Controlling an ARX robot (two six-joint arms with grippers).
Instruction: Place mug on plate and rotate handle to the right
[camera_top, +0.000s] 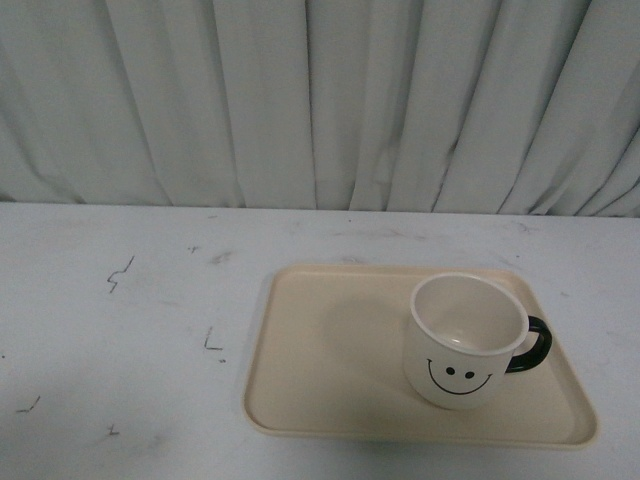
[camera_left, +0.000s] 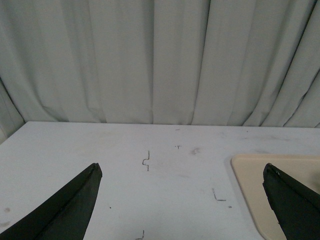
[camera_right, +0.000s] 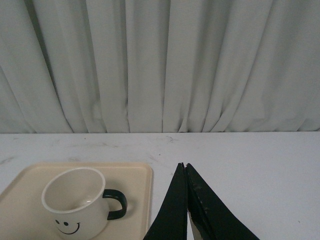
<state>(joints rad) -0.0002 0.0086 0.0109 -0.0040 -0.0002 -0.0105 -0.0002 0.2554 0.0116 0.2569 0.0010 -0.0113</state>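
Mug place: the mug (camera_top: 467, 340) stands upright on the plate (camera_top: 330, 350), toward its 4 o'clock corner.
Handle: the handle (camera_top: 533, 344) points to 3 o'clock, so no further turn seems needed.
Step advice: keep both arms clear.
Left tool (camera_left: 182, 187): spread wide, empty.
Right tool (camera_right: 186, 192): clenched, empty, beside the plate.
Count: one mug, one plate, on the tabletop (camera_top: 120, 330).
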